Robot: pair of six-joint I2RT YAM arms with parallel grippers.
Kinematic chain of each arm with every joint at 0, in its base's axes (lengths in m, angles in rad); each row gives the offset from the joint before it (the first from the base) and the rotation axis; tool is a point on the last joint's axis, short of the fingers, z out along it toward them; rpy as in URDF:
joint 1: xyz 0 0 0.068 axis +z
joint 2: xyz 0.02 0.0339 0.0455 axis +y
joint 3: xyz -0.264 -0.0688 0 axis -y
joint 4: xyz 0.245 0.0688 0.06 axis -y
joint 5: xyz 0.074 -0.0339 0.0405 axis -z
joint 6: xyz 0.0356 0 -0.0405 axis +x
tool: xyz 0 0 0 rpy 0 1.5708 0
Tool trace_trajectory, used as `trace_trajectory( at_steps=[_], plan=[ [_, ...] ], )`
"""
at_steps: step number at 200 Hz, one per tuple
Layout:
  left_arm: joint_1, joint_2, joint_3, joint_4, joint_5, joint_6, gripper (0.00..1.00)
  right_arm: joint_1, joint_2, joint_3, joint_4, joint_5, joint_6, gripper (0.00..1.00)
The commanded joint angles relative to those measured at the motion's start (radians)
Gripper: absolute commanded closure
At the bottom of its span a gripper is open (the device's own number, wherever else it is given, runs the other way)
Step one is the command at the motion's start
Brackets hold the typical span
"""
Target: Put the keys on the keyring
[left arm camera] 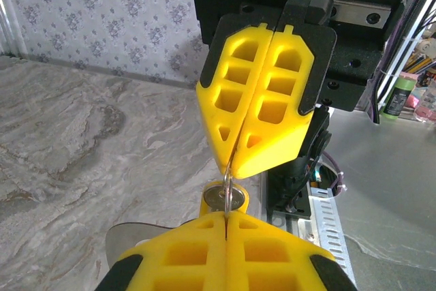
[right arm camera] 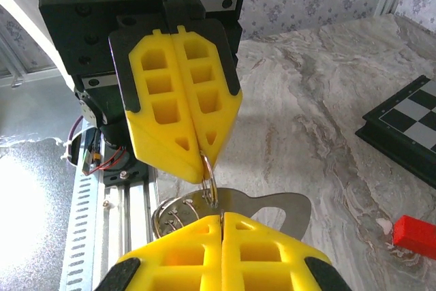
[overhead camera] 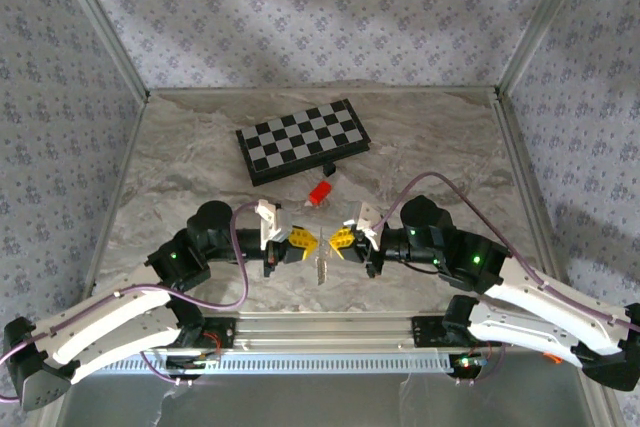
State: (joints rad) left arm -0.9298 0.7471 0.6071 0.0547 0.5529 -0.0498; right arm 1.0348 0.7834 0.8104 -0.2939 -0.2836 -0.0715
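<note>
The keyring [left arm camera: 229, 180] is a thin silvery wire loop stretched between both grippers above the table. My left gripper [left arm camera: 226, 215] is shut on its left side and my right gripper [left arm camera: 230, 165] is shut on the right side. A key with a round silvery head in a yellow rim [left arm camera: 223, 200] hangs on the loop just under it. In the right wrist view the keyring [right arm camera: 210, 180] runs from my right gripper [right arm camera: 221, 216] up to the left gripper [right arm camera: 202, 159], with silvery keys [right arm camera: 172, 213] bunched below. From above, the keys [overhead camera: 320, 269] dangle between the two grippers.
A flat silvery metal tag [right arm camera: 276, 206] hangs from the loop. A small red piece [overhead camera: 320, 193] lies just beyond the grippers, and a black-and-white chessboard [overhead camera: 303, 140] sits further back. The aluminium rail [overhead camera: 320, 332] runs along the near edge.
</note>
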Motion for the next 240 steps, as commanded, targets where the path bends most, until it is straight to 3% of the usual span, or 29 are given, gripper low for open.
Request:
trace_trajectory(
  at_steps=[1, 145, 240],
  plan=[
    [-0.007, -0.02, 0.012, 0.04, 0.003, 0.014, 1.0, 0.004, -0.012, 0.023, -0.023, 0.01, 0.007, 1.0],
    [-0.011, -0.014, 0.018, 0.039, 0.016, 0.018, 1.0, -0.002, -0.003, 0.015, 0.039, -0.055, 0.026, 1.0],
    [-0.013, -0.022, 0.02, 0.034, 0.017, 0.022, 1.0, -0.014, -0.017, 0.018, 0.013, -0.036, 0.03, 1.0]
  ],
)
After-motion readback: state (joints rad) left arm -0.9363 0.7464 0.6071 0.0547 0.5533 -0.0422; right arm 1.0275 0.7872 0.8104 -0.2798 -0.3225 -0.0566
